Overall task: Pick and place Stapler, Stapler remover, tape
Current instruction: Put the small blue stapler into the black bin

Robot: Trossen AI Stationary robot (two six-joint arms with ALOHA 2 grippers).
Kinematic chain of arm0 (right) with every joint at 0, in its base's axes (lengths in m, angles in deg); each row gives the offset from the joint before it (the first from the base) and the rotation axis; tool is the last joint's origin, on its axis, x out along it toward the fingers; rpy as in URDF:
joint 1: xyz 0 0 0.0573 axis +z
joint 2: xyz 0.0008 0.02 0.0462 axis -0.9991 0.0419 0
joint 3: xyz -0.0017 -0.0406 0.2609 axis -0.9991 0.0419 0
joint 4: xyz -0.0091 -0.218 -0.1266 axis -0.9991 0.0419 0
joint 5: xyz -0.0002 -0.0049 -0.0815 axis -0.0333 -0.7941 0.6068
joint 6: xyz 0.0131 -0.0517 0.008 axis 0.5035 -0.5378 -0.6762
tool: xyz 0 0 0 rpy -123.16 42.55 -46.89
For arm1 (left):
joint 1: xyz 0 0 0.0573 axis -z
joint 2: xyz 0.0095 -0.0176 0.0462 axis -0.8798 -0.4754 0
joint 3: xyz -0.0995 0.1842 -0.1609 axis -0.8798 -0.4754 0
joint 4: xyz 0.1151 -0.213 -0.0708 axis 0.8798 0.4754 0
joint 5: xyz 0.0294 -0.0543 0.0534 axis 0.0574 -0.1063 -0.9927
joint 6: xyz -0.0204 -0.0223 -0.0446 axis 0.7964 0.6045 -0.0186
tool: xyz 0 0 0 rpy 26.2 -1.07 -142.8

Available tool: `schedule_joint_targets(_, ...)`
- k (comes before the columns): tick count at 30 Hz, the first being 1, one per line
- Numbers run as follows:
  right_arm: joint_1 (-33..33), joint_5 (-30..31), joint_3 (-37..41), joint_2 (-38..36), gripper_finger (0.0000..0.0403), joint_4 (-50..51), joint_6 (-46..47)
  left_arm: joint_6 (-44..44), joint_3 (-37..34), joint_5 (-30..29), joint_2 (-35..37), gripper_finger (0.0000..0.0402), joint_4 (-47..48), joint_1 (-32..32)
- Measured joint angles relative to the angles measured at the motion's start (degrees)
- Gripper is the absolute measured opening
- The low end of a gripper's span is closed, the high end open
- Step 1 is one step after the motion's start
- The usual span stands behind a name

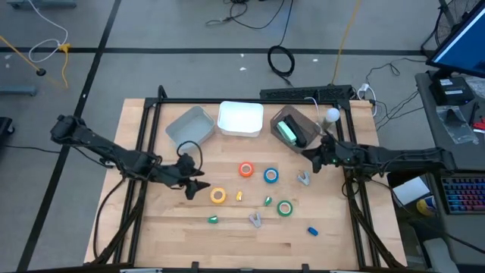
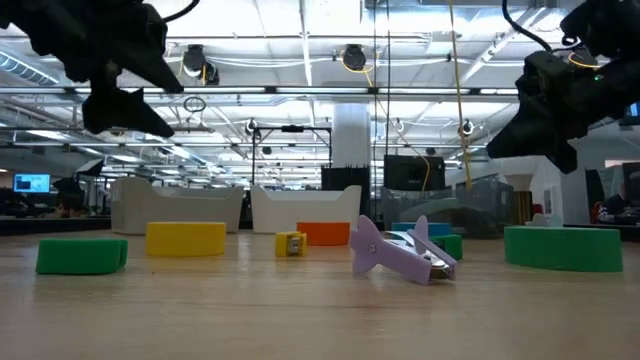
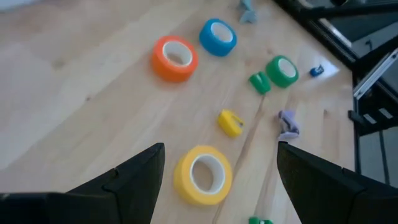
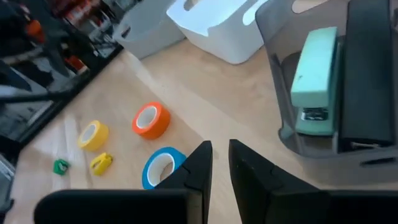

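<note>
Four tape rolls lie flat on the wooden table: orange (image 1: 246,170), blue (image 1: 270,176), yellow (image 1: 218,196) and green (image 1: 284,208). A purple stapler remover (image 1: 256,220) lies near the front and a grey one (image 1: 304,179) at the right. A mint stapler (image 4: 314,78) rests inside the dark bin (image 1: 294,127). My left gripper (image 3: 221,148) hangs open above the table, just left of the yellow roll (image 3: 202,175). It touches nothing. My right gripper (image 4: 219,152) hovers shut and empty beside the dark bin, to the right of the blue roll (image 4: 160,167).
A grey bin (image 1: 189,127) and a white bin (image 1: 240,119) stand at the far edge, left of the dark bin. Small solid pieces lie among the rolls: yellow (image 1: 239,196), green (image 1: 267,201), green (image 1: 214,220) and blue (image 1: 311,230). A black frame borders the table.
</note>
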Motion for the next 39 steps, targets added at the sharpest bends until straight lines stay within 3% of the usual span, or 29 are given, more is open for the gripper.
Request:
schedule_joint_targets(10, 0.09, -0.96, 6.98, -0.3, 0.0045, -21.5, -6.81, -0.38, -0.61, -0.03, 0.0, 0.031, -1.79, -0.06)
schedule_joint_targets(17, 0.07, -4.26, 7.04, -2.36, 0.0045, -21.79, -9.81, -0.27, -0.59, -0.03, 0.0, 0.031, -3.0, -0.06)
schedule_joint_targets(27, 0.07, -15.69, 7.04, -10.2, 0.0045, -18.23, -10.83, -0.21, -0.59, 3.25, -0.02, 0.031, -2.4, 0.0)
schedule_joint_targets(39, 0.05, -17.12, 7.04, -17.74, 0.0045, -12.25, -12.56, -0.19, -0.59, 4.05, -0.04, 0.031, -1.23, 0.0)
